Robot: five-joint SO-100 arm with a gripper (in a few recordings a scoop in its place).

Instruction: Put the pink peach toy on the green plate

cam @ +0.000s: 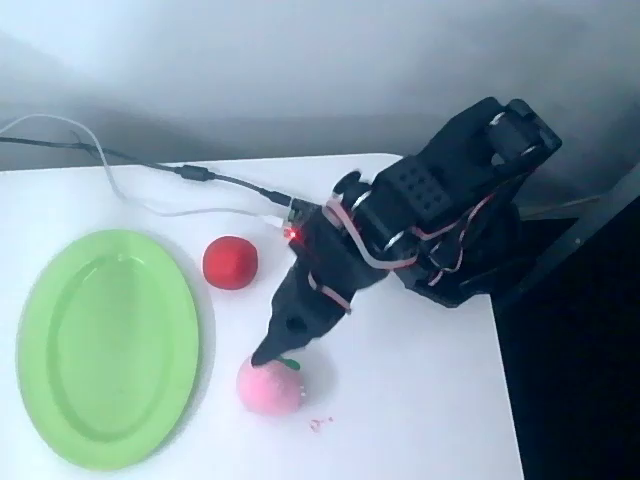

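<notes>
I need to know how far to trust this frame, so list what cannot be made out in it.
- Gripper, overhead view: open or shut cannot be told; the dark fingers merge into one tip seen from above.
- Peach: contact with the fingers is unclear; the tip overlaps its leaf.
- Green plate: its lower rim is blurred near the bottom edge.
- Red ball: its surface is too blurred to read.

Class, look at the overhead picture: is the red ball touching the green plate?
Apart. The overhead view shows a strip of bare white table between the red ball and the rim of the green plate, so the two do not meet.
</notes>
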